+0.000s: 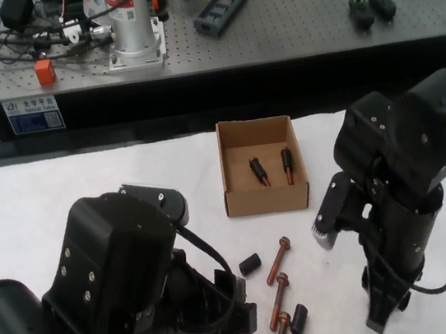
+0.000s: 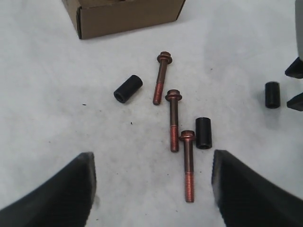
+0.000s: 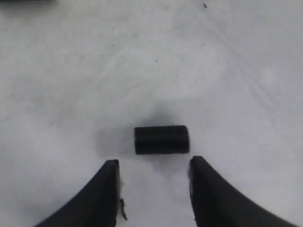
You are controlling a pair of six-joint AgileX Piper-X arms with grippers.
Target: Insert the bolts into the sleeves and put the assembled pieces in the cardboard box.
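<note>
Short black round sleeve [image 3: 161, 139] lies on its side in front of the brown cardboard box [image 1: 266, 198], to its right, just past your open right gripper [image 3: 154, 163], so closing too soon could push it and roll it away.

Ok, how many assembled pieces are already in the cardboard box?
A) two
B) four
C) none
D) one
A: the high view shows two assembled pieces lying side by side on the floor of the cardboard box.
</note>
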